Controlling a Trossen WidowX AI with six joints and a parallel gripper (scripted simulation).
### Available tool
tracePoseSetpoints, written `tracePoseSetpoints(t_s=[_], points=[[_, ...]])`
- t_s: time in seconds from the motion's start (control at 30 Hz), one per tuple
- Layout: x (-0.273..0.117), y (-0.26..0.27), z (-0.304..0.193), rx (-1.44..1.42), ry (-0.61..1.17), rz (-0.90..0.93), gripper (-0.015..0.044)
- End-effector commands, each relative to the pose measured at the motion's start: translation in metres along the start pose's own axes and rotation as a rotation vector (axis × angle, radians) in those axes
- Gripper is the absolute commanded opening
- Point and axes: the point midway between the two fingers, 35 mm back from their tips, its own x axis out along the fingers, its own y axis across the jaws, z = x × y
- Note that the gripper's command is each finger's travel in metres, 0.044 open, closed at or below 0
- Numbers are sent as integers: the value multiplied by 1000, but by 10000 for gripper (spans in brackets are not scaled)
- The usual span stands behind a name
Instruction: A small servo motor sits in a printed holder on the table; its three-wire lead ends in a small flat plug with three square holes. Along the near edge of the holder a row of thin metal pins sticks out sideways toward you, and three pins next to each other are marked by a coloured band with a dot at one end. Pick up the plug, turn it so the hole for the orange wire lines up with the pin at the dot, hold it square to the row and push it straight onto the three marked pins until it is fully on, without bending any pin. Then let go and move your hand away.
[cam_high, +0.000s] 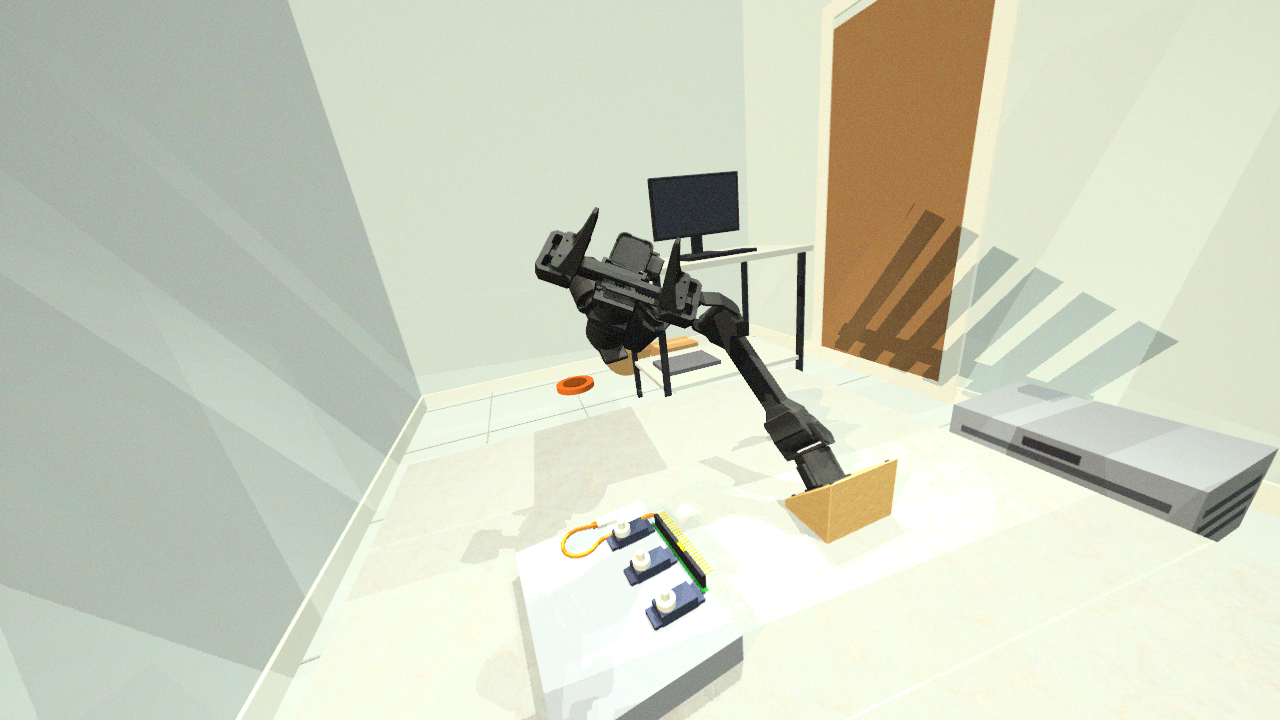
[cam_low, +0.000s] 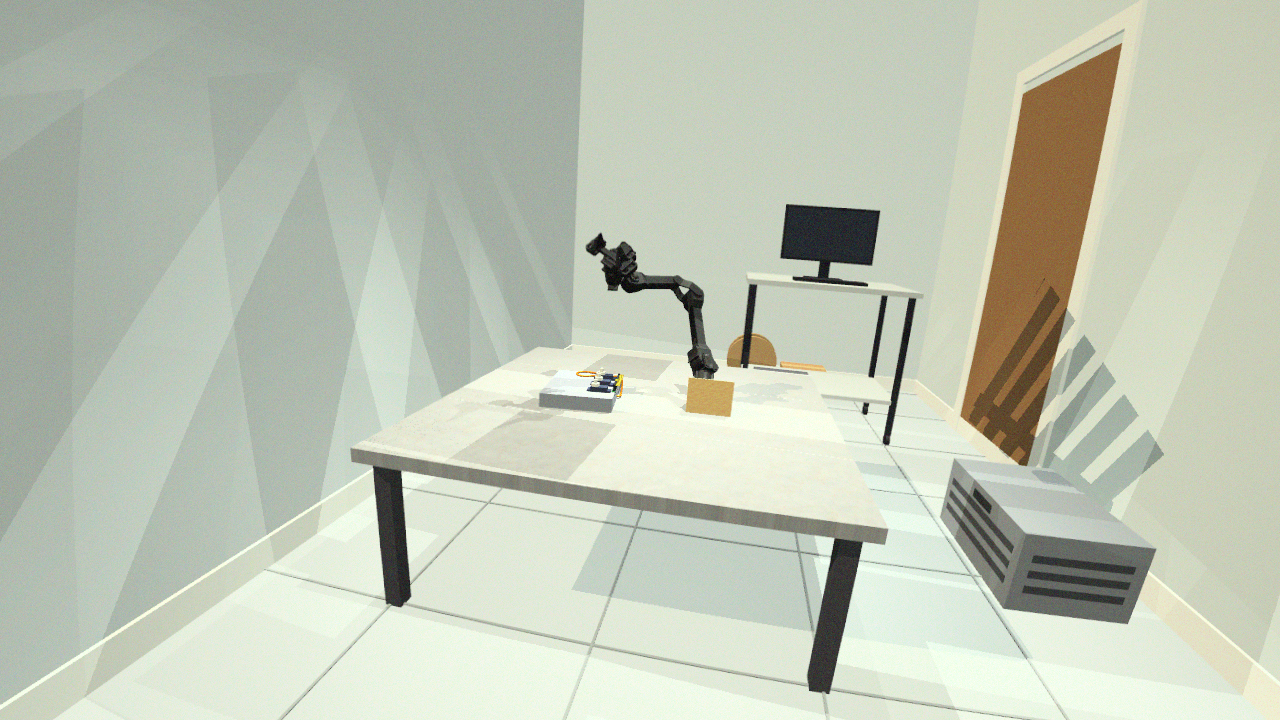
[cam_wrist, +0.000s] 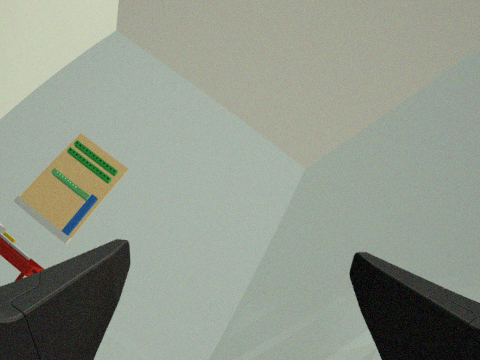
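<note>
My gripper (cam_high: 636, 225) (cam_wrist: 244, 260) is open and empty, its fingers pointing up, high above and away from the holder. The pale holder block (cam_high: 586, 608) (cam_low: 572, 402) lies on the table (cam_low: 716, 465) with several dark blue servos with white hubs on it. An orange lead (cam_high: 570, 551) (cam_low: 585, 373) loops over its far left part, beside the farthest servo (cam_high: 631, 534). The plug is too small to make out clearly; a whitish piece shows by the loop. A row of yellow pins (cam_high: 691, 543) sticks out from a black strip along the right edge. The coloured band and dot cannot be told apart. The wrist view shows none of these.
A tan angled board (cam_high: 861, 503) (cam_low: 709, 397) stands in front of the arm's base, right of the holder. A side table with a monitor (cam_high: 693, 205) (cam_low: 829, 234) stands behind. A grey box (cam_high: 1118, 447) (cam_low: 1047, 537) stands on the floor at the right.
</note>
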Motion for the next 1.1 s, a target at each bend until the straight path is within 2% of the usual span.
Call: tracePoseSetpoints(t_s=[0.0, 0.33, 1.07], points=[[0, 0, 0, 1, 1, -1, 374], [-20, -11, 1, 35, 57, -88, 115], [-102, -37, 7, 155, 240, -436, 115]])
